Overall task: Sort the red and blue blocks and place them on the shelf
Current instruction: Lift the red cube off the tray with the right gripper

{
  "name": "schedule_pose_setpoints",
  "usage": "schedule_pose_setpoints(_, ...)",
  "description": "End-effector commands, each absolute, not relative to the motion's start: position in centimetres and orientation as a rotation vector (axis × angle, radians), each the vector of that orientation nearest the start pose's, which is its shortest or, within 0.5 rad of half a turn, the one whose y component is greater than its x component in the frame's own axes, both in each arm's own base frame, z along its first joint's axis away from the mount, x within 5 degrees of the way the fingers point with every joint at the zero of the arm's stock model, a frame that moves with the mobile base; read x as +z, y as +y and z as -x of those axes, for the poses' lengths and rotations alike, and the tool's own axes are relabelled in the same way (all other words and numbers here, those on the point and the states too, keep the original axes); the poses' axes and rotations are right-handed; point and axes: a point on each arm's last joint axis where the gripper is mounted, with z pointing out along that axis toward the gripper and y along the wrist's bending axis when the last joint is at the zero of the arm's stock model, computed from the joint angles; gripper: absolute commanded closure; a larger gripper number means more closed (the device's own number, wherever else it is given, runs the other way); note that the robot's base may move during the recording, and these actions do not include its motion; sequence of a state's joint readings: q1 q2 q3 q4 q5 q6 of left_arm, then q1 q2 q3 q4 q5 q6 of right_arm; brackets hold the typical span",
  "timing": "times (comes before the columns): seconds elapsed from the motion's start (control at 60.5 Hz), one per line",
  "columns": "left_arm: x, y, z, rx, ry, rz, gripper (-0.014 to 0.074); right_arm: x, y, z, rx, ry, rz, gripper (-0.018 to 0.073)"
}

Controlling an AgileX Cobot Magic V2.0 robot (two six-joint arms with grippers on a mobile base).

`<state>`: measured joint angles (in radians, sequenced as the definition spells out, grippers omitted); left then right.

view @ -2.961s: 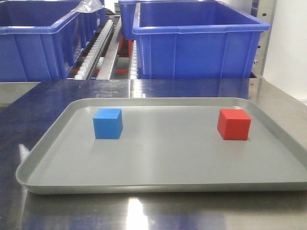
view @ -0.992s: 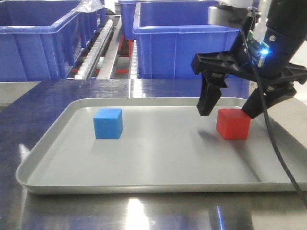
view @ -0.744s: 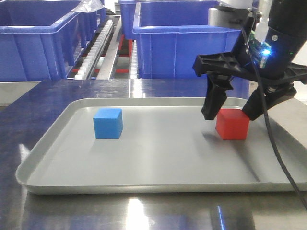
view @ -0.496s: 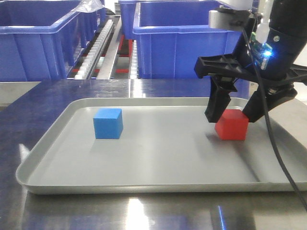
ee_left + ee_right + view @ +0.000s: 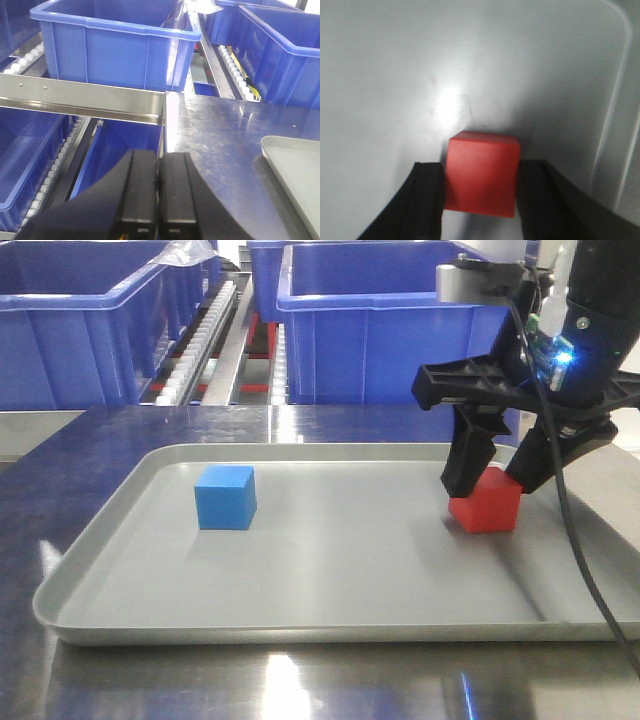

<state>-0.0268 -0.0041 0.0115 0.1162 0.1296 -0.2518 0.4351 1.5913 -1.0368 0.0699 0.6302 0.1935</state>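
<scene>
Squarely between the jaws: red block [image 5: 481,172]

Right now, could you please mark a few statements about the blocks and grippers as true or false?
1. The right gripper straddles the red block. True.
2. The blue block lies inside a blue bin. False: it rests on the grey tray.
3. The left gripper is shut and holds nothing. True.
4. The two blocks touch each other. False: they are well apart.
</scene>
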Motion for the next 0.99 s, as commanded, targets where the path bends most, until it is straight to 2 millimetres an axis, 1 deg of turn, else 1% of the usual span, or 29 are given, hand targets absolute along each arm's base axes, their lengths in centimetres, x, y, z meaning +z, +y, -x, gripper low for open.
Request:
schedule_pose_setpoints(0.0,19.9,-0.1,-5.6,-0.129,1.540,0.095,0.0460,25.3,13.8,-29.2,0.290,2.586,0.266,0.0347)
schedule_pose_setpoints(0.132,19.9,-0.1,-5.6,-0.129,1.540,0.095,0.0460,25.7,13.8,-29.0,0.294,2.576,0.265,0.0440)
schedule_pose_setpoints(0.265,19.9,-0.1,-5.6,-0.129,1.540,0.095,0.0460,27.1,13.5,-28.5,0.312,2.525,0.261,0.0512)
schedule_pose_setpoints(0.347,19.9,-0.1,-5.6,-0.129,1.540,0.095,0.0460,28.6,13.2,-27.9,0.331,2.467,0.255,0.0510)
schedule_pose_setpoints(0.48,19.9,-0.1,-5.6,-0.129,1.540,0.095,0.0460,31.8,12.5,-26.6,0.353,2.332,0.255,0.0510)
schedule_pose_setpoints(0.595,19.9,-0.1,-5.6,-0.129,1.540,0.095,0.0460,34.5,11.4,-25.1,0.343,2.209,0.260,0.0510)
schedule_pose_setpoints(0.744,19.9,-0.1,-5.6,-0.129,1.540,0.095,0.0460,37.6,9.4,-23.1,0.325,2.074,0.224,0.0510)
schedule_pose_setpoints(0.86,19.9,-0.1,-5.6,-0.129,1.540,0.095,0.0460,39.0,7.7,-21.3,0.320,1.987,0.176,0.0510)
schedule_pose_setpoints(0.976,19.9,-0.1,-5.6,-0.129,1.540,0.095,0.0460,39.1,5.7,-19.6,0.295,1.915,0.112,0.0510)
